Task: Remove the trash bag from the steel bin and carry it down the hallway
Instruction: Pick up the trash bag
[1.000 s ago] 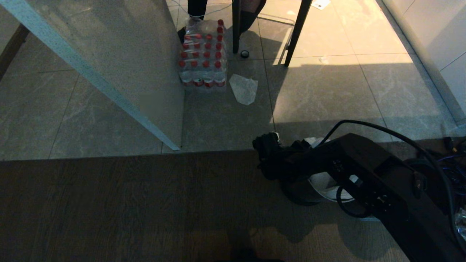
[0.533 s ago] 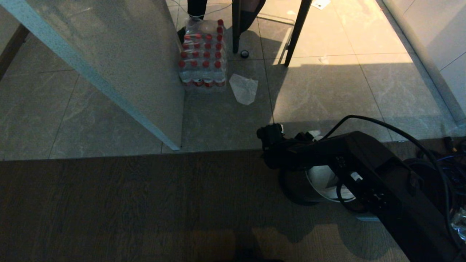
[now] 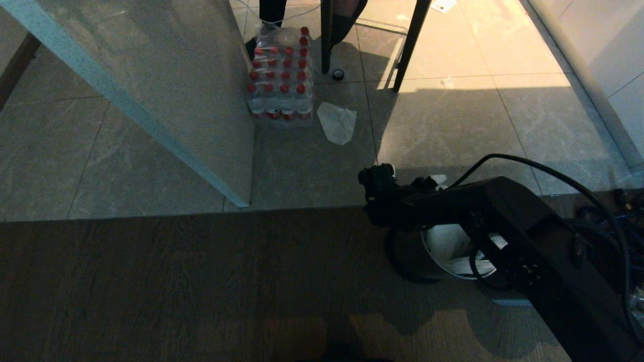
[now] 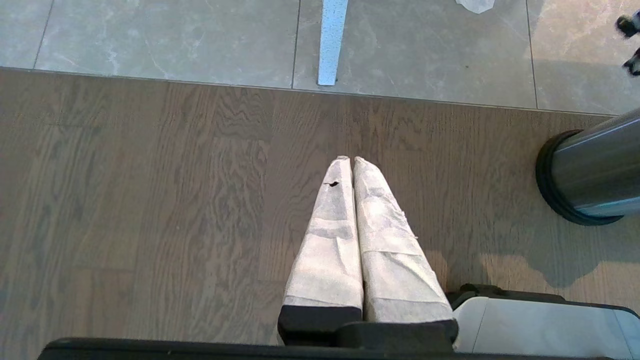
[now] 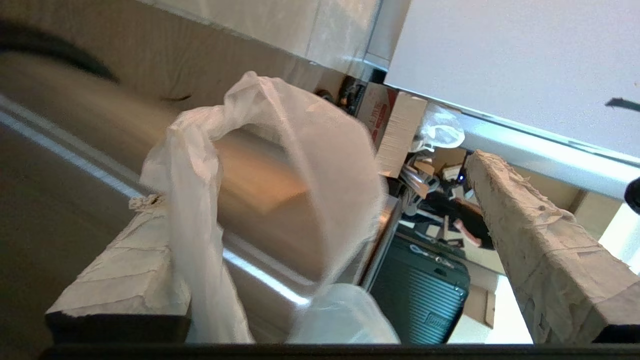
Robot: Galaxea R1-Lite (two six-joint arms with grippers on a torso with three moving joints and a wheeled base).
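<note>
The steel bin point(image 3: 402, 259) stands on the wood floor at the lower right, and its shiny side also shows in the left wrist view point(image 4: 595, 170). The white trash bag point(image 3: 448, 246) lines its inside. My right gripper point(image 3: 377, 193) hovers over the bin's far rim. Seen from the right wrist, this gripper point(image 5: 310, 182) is open, its taped fingers point(image 5: 540, 225) wide apart. The bag's loop handle point(image 5: 280, 165) arches between them and drapes over one finger. My left gripper point(image 4: 352, 161) is parked over bare wood, shut and empty. The hallway's glossy tiles point(image 3: 453, 125) begin just past the bin.
A shrink-wrapped pack of red-capped bottles point(image 3: 282, 75) and a flat white scrap point(image 3: 337, 122) lie on the tiles ahead. A slanted panel point(image 3: 151, 100) stands to the left, dark table legs point(image 3: 410, 45) farther back, and cables point(image 3: 624, 221) at the right edge.
My right arm has lifted and the gripper has moved away from me, across the bin toward the tiles. The bin's white inside shows more. The left arm has not moved.
</note>
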